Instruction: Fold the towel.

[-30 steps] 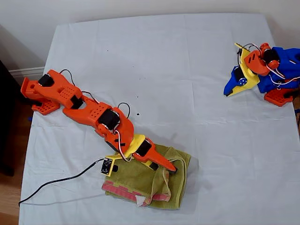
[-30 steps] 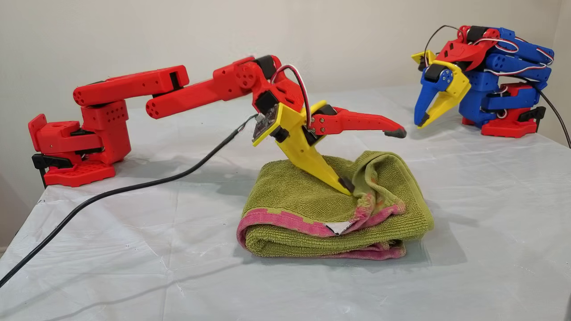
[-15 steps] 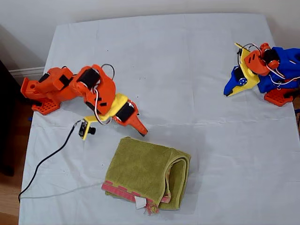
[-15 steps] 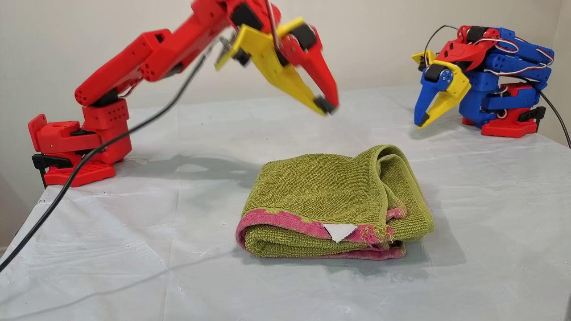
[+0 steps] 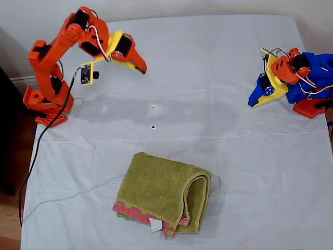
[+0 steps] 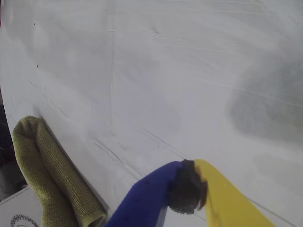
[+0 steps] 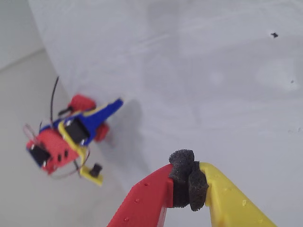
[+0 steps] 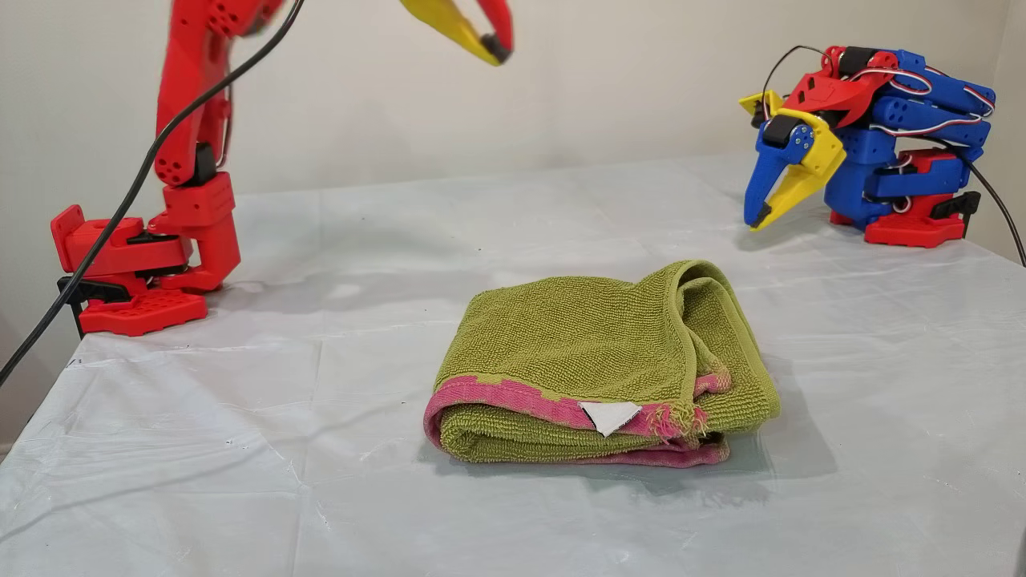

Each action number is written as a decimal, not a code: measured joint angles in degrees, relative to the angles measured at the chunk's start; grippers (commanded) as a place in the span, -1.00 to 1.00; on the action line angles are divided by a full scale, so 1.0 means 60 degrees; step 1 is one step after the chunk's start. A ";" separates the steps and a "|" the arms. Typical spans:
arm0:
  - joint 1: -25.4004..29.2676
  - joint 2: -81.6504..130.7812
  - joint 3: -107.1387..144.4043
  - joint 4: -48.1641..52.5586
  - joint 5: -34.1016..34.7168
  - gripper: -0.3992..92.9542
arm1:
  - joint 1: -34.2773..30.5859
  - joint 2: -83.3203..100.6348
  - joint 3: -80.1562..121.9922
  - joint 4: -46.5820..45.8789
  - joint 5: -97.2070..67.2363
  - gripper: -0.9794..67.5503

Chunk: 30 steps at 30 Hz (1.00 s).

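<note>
So the towel [image 5: 162, 194] is sitting folded into a chunky olive-green bundle on the near part of the worktop [image 5: 218, 94] in the exterior view, a bit left of centre. Just the one towel. Its pink band [image 8: 513, 397] runs along the near edge, with a small white tag [image 8: 609, 416] poking out of it, and the layers curl open a little on the other view's right. Nothing is touching it. No containers anywhere, only the white sheet [image 8: 240, 449] covering the worktop.

Two arms in total. My second gripper [image 5: 143, 70], red and yellow, is way up in the air at the far left of the exterior view, well apart from the towel; jaws are clenched together, foam pads [image 7: 188, 182] touching, nothing between them. Its black cable [image 8: 120, 216] hangs down past the red base [image 5: 44, 101].

My first gripper [image 5: 253, 104], blue and yellow, is tucked up at the far right of the exterior view, tips just above the sheet, jaws also closed on nothing. A green edge of cloth [image 6: 52, 179] shows in its wrist view.
</note>
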 measured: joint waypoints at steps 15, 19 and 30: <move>-0.1260 0.8232 1.5601 -0.4731 -0.1743 -0.99 | 0.0000 0.0000 0.0000 0.0000 0.0000 -0.97; -0.1289 1.0239 1.7710 -0.5244 -0.2534 -0.99 | 0.0000 0.0000 0.0000 0.0000 0.0000 -0.97; -0.0703 1.3887 2.0669 -0.3574 -0.3574 -0.99 | 0.0000 0.0000 0.0000 0.0000 0.0000 -0.97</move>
